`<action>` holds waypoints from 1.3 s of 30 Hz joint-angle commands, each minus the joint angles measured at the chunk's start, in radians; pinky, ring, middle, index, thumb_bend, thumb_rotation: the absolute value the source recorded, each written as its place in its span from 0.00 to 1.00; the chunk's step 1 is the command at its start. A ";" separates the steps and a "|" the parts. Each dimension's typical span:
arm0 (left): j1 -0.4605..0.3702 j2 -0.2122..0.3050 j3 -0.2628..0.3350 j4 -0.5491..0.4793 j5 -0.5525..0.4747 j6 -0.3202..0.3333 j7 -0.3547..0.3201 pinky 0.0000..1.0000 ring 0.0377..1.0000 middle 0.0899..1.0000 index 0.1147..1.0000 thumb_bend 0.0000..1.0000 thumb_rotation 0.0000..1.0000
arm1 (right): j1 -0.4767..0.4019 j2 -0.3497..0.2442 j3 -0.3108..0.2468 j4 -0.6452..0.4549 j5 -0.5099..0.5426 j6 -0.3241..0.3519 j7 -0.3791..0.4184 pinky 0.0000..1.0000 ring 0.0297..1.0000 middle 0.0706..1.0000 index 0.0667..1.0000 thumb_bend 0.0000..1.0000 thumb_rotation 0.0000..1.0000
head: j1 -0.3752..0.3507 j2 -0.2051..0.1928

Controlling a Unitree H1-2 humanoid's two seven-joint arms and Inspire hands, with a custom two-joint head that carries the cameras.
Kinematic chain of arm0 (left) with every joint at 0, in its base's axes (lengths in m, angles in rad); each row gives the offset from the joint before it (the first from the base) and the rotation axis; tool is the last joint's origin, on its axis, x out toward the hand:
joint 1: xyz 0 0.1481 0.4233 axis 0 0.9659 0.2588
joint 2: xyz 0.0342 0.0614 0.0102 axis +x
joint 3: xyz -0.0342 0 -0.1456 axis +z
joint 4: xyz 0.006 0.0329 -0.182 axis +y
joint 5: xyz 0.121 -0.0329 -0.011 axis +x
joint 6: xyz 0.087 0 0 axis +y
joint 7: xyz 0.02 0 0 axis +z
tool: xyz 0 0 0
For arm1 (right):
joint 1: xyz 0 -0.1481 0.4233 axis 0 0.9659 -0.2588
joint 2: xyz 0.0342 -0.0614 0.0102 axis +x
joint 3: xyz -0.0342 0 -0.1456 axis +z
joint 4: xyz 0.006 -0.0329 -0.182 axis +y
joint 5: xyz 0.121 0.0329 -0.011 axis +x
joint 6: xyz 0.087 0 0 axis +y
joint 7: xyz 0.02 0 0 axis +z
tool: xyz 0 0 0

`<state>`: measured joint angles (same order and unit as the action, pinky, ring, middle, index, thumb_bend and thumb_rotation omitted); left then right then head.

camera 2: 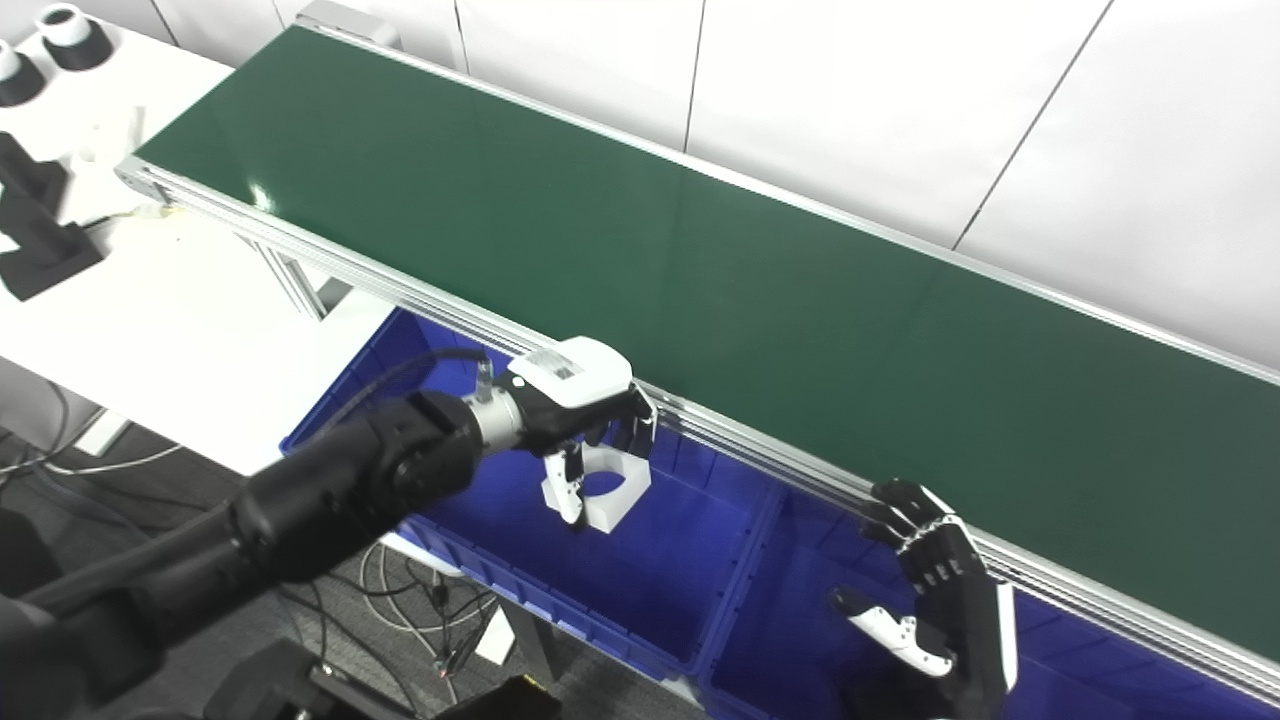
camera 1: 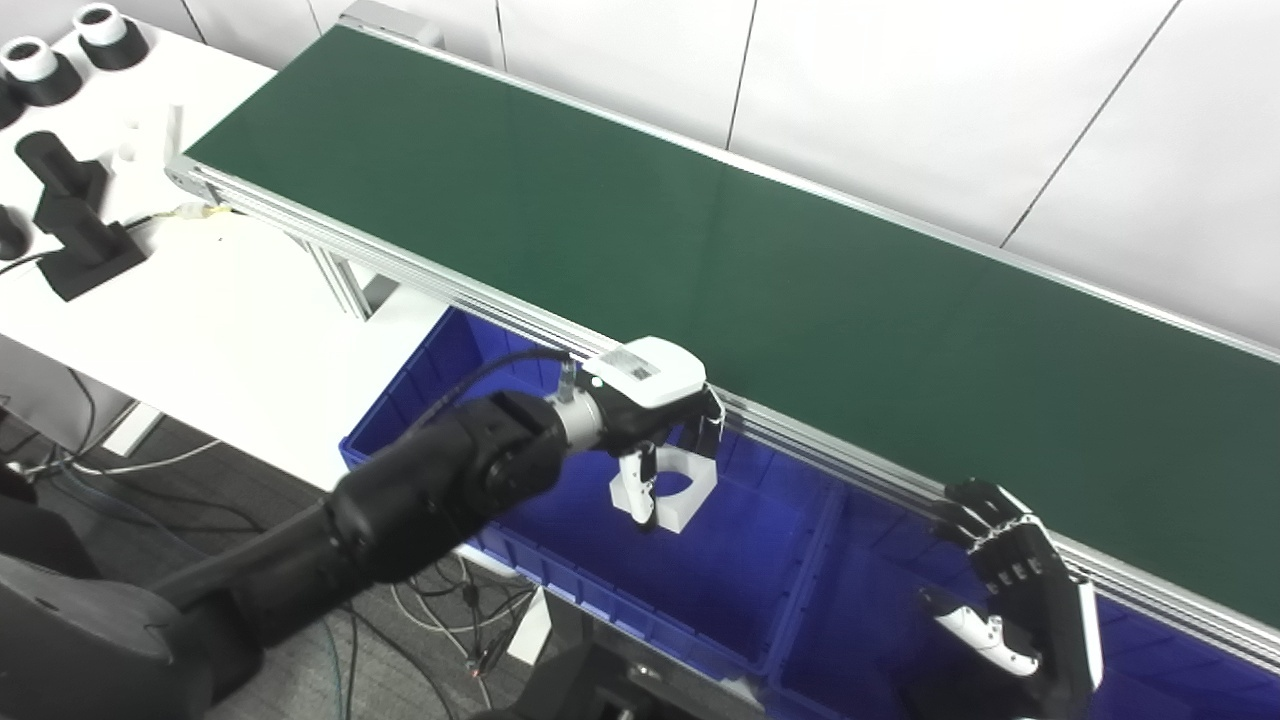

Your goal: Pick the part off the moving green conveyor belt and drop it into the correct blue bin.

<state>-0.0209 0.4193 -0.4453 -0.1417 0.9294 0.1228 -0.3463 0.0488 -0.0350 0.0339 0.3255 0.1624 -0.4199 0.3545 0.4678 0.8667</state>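
The green conveyor belt runs from upper left to lower right, and no part lies on it. My left hand is shut on a white blocky part with a round hole. It holds the part just off the belt's near rail, above the left blue bin. The part also shows in the right eye view. My right hand is partly shut and empty, its fingers curled. It hovers over the right blue bin next to the belt's rail.
A white table stands at the left with black fixtures and black-and-white cylinders. Cables lie on the floor below the bins. A white wall is behind the belt.
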 commanded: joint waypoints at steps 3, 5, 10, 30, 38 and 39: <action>0.003 -0.013 -0.013 0.013 0.068 -0.018 0.066 0.36 0.39 0.47 0.43 0.50 0.00 | -0.013 -0.002 0.004 -0.018 0.013 -0.042 0.001 0.66 0.70 0.72 0.71 0.99 0.24 | -0.001 0.001; 0.003 -0.018 -0.015 0.016 0.083 -0.012 0.062 0.37 0.39 0.47 0.44 0.50 0.00 | -0.013 -0.002 0.004 -0.017 0.018 -0.042 0.002 0.66 0.70 0.72 0.71 0.99 0.23 | -0.001 0.001; -0.001 -0.023 -0.010 0.020 0.089 -0.016 0.056 0.36 0.39 0.46 0.43 0.50 0.00 | -0.012 -0.002 0.005 -0.018 0.019 -0.042 0.003 0.65 0.70 0.71 0.71 0.98 0.23 | 0.002 -0.002; 0.001 -0.027 0.012 -0.009 0.063 0.015 -0.034 0.42 0.49 0.56 0.43 0.52 0.05 | -0.009 -0.001 0.006 -0.018 0.011 -0.046 -0.003 0.65 0.70 0.71 0.71 0.99 0.23 | -0.006 -0.007; 0.001 -0.026 0.012 -0.008 0.062 0.013 -0.033 0.42 0.49 0.56 0.43 0.52 0.06 | -0.008 -0.001 0.008 -0.018 0.017 -0.044 -0.002 0.66 0.70 0.71 0.71 0.99 0.23 | -0.008 -0.007; 0.001 -0.026 0.012 -0.008 0.063 0.014 -0.033 0.42 0.50 0.57 0.43 0.52 0.06 | -0.008 -0.001 0.008 -0.017 0.019 -0.044 -0.001 0.66 0.70 0.71 0.71 0.99 0.23 | -0.008 -0.007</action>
<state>-0.0021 0.3917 -0.4441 -0.1204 0.9910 0.1444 -0.3960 0.0512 -0.0366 0.0396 0.3257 0.1695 -0.4199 0.3517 0.4602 0.8590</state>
